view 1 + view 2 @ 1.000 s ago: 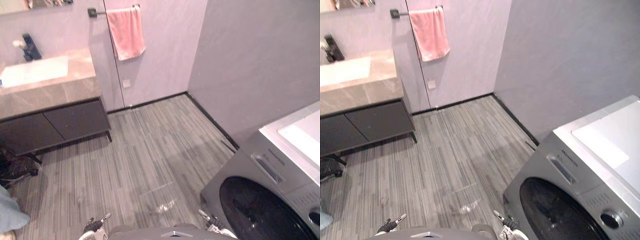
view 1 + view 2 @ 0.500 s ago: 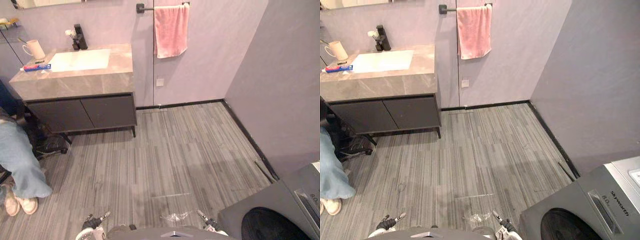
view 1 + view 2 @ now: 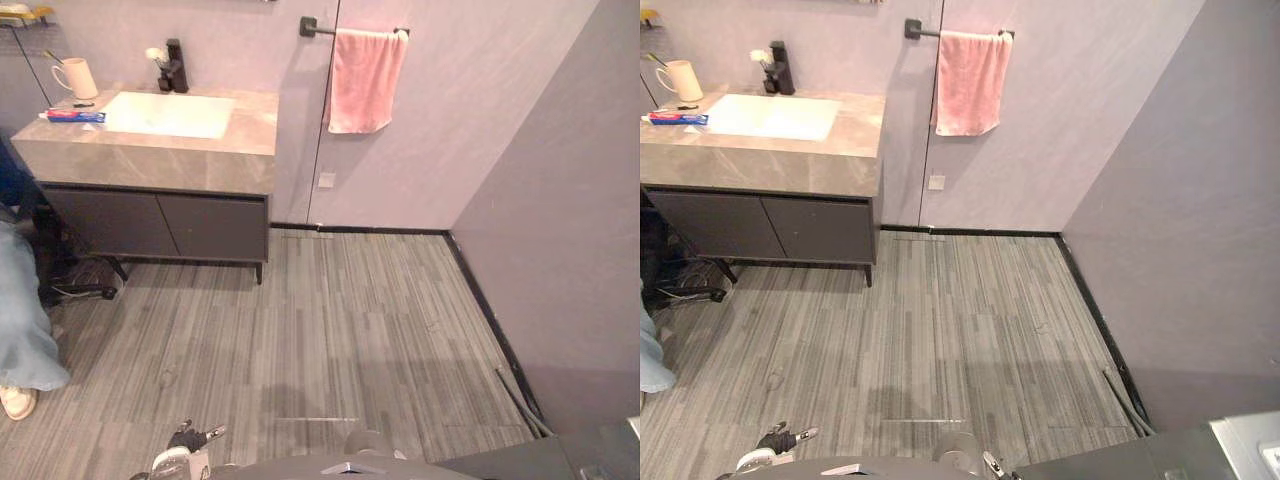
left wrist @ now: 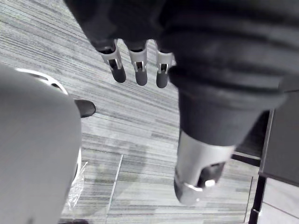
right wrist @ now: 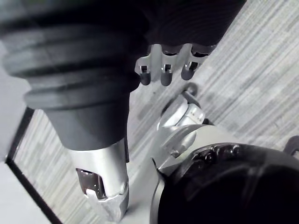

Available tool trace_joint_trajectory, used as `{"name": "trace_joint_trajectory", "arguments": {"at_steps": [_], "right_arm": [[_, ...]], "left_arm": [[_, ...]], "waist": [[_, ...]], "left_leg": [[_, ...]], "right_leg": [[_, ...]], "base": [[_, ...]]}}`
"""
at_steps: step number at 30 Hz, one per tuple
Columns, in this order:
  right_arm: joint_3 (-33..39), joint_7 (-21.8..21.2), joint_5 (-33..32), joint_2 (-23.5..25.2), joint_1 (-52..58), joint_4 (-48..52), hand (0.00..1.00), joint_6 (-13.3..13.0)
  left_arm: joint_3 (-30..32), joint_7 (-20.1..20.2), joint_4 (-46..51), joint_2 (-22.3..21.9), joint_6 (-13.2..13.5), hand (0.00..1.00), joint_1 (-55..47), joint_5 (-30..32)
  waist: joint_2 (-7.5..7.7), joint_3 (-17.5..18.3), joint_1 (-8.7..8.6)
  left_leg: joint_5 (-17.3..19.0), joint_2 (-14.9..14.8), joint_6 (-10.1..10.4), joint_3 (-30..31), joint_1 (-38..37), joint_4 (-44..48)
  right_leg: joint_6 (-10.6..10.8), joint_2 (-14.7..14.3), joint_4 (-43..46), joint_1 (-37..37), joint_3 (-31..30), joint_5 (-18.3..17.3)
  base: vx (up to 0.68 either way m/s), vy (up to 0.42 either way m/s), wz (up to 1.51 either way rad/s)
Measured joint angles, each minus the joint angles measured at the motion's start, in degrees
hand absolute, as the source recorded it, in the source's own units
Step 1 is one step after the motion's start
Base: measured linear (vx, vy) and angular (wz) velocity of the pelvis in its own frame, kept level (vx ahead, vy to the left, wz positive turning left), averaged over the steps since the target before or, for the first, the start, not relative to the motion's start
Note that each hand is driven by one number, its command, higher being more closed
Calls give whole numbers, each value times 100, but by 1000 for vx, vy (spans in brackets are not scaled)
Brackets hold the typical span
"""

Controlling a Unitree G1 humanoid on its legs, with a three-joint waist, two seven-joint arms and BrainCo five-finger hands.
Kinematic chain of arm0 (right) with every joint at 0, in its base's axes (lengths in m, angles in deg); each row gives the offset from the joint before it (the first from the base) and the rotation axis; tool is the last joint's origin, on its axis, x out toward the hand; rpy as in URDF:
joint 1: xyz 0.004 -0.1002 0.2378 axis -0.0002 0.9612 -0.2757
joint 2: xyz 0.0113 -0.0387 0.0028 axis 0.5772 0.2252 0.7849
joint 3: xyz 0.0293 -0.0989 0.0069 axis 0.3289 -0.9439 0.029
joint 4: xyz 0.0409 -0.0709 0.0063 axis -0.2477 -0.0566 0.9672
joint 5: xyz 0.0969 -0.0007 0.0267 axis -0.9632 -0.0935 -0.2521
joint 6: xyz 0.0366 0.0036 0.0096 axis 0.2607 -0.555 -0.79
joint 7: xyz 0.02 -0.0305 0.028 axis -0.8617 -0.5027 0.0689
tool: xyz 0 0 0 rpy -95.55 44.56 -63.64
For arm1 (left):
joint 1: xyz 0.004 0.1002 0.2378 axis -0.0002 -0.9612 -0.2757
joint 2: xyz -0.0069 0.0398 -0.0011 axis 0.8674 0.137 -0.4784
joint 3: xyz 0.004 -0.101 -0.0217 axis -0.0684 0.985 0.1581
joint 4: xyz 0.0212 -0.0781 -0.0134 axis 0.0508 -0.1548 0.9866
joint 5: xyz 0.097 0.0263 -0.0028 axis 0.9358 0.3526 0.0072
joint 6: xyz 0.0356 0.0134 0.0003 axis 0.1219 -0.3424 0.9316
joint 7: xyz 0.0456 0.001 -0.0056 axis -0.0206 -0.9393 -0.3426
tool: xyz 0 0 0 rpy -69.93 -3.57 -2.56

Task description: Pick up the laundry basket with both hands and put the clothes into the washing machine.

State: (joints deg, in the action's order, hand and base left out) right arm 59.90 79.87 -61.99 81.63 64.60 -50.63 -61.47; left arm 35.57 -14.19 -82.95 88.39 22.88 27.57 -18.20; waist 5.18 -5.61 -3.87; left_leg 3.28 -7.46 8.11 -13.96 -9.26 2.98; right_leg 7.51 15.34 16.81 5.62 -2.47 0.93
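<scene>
The left hand [image 4: 138, 70] and right hand [image 5: 161, 70] hang with fingers loosely straight, grasping nothing, above the striped floor [image 3: 350, 320]. The washing machine [image 3: 1180, 455] sits at five o'clock, on the right hand's side.

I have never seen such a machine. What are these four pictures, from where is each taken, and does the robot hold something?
It is a walking humanoid robot in a bathroom. The two wide pictures come from cameras in its head, looking down: a sink counter, a pink towel on a rail, a person's leg at the left edge, and a corner of the washing machine at lower right. The two close pictures come from wrist cameras. The left hand and the right hand hang above the floor, fingers relaxed, holding nothing.
</scene>
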Motion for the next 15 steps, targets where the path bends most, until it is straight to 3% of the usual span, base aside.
{"name": "trace_joint_trajectory", "arguments": {"at_steps": [1,2,3,4,6,8,9,11,13,15], "right_arm": [[-5,-1,1,-19,1,-64,0,17],[-18,-1,8,-213,-78,-219,0,21],[-57,0,43,-336,-124,-207,0,21],[-141,-1,55,-547,-167,-210,0,24],[-245,-8,58,-680,-266,-196,0,15],[-420,-8,57,-688,-280,-198,0,-9],[-427,-11,57,-680,-279,-201,0,-10],[-434,-11,58,-682,-292,-203,0,-8],[-440,-10,58,-729,-330,-197,0,-11],[-441,-4,58,-875,-325,-197,0,-11]], "left_arm": [[-2,0,-36,50,-5,0,-5,24],[2,-3,-139,-146,-14,0,11,40],[12,16,-181,-258,-17,0,6,49],[25,16,-177,-405,-22,0,8,78],[117,14,-162,-417,-23,0,-5,81],[141,28,-40,-404,-20,0,-70,70],[190,73,48,-403,-9,0,-86,72],[284,84,110,-392,13,0,-94,81],[338,87,181,-405,16,0,-134,82],[348,84,186,-440,18,0,-132,83]], "waist": [[64,42,0],[-305,27,-32],[-396,58,-44],[-652,68,-39],[-681,53,-45],[-650,51,-34],[-646,48,-34],[-656,32,38],[-729,-15,39],[-810,-64,35]], "left_leg": [[-15,-26,95,19,-77,-32],[-62,-332,216,25,-190,-98],[-87,-443,246,-3,-186,-112],[-170,-635,365,0,-225,-39],[-251,-809,388,82,-78,506],[-429,-1029,142,233,229,1341],[-534,-1129,-35,260,447,1733],[-865,-1304,-601,266,890,2527],[-1058,-1377,-867,289,1052,2942],[-933,-1296,-770,273,1151,3344]], "right_leg": [[596,42,-48,-116,57,-255],[483,-260,-92,-279,228,-354],[401,-378,-87,-269,296,-423],[282,-588,99,-237,332,-584],[134,-677,383,-285,403,-851],[-54,-776,438,-524,547,-1154],[-99,-829,421,-571,579,-1175],[-270,-982,368,-614,521,-1163],[-339,-1069,328,-651,408,-1129],[-383,-1076,301,-644,207,-1101]], "base": [[232,-466,14],[155,-329,9],[191,-331,5],[126,-298,10],[65,-332,17],[-19,-297,27],[-55,-226,15],[-64,-201,-10],[-43,-101,-34],[-33,9,-44]]}}
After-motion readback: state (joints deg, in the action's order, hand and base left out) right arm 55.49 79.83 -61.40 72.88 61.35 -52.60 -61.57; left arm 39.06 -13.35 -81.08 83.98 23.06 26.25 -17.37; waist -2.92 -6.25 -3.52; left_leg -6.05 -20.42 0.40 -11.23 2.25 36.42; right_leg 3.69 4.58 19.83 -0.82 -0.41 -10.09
